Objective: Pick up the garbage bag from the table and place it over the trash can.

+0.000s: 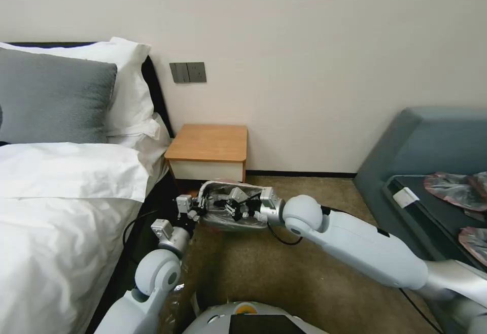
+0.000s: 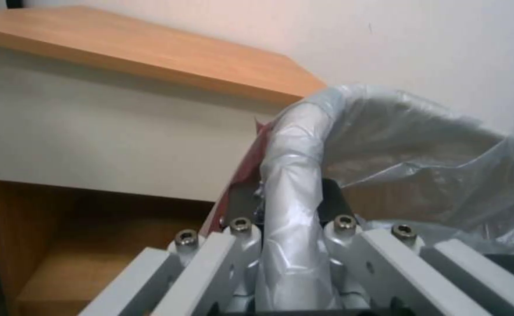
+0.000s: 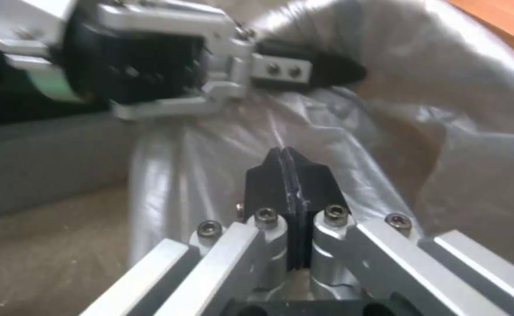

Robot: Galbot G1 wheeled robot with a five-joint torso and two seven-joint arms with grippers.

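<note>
The garbage bag (image 1: 223,189) is draped over the trash can (image 2: 295,145), which stands on the carpet in front of the table (image 1: 208,143); the can's rim shows only as a pale ridge under the plastic. My left gripper (image 1: 197,211) clamps that bag-covered rim between its fingers (image 2: 334,199), and a strip of the pink-red rim hangs beside them. From the other side my right gripper (image 3: 284,151) reaches over the can's mouth. Its pads (image 3: 309,175) are pressed together where folds of the bag meet. In the right wrist view the left gripper (image 3: 327,70) sits just beyond.
A bed (image 1: 61,192) with white sheets runs close along my left arm. To the right stands a blue-grey sofa (image 1: 426,141) with flat grey-pink bags (image 1: 454,189) on a dark tray. Open carpet (image 1: 284,278) lies in front of me.
</note>
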